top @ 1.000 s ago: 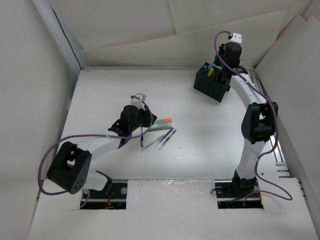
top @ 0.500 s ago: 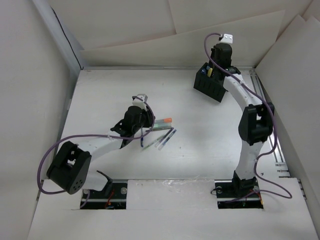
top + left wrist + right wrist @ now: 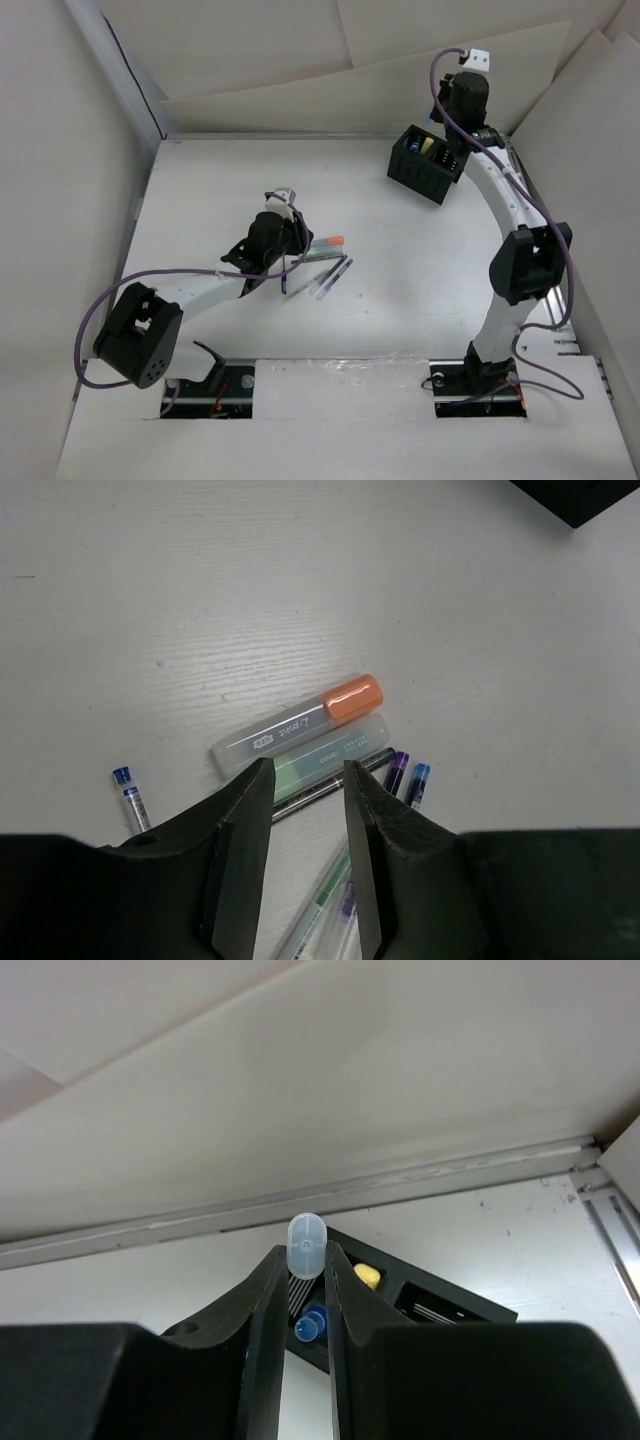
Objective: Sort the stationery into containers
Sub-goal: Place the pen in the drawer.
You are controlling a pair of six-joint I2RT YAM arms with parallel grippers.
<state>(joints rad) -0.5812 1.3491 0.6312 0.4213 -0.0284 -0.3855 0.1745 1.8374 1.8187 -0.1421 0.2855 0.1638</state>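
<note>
- Since a second ago, your right arm has swung up and back from over the black box [image 3: 420,172] at the far right of the counter [image 3: 200,200], so the inside of the box now shows from above. Your left arm has eased a little closer to the loose pens and stopped.
- Your right fingers [image 3: 262,1310] are pressed close on a clear-capped pen [image 3: 307,1245]. It stands upright between them, cap upward, held above the box.
- Below that pen, the right wrist view shows a blue pen [image 3: 310,1326] and a yellow pen [image 3: 367,1276] already standing in the box. I cannot tell which of the two compartments each one is in.
- Your left fingers [image 3: 240,830] are spread and hold nothing. They hover over a cluster of pens in the middle of the counter.
- Directly between them lies a pale green marker [image 3: 335,755], touching an orange-capped marker [image 3: 300,725] on its far side.
- Just beside these lie two dark pens [image 3: 405,775], a thin green pen [image 3: 318,920] and, a little apart, a small blue-tipped pen [image 3: 128,795].
- The step in hand looks like two jobs at once: dropping off the clear-capped pen on the right and lining up the next pick on the left.
- For the next move, centre the right fingers over an open compartment before letting go, since the pen seems to sit behind the box rather than squarely above it.
- On the left, lower straight down so only the pale green marker is caught; its neighbour touches it and may come along.
</note>
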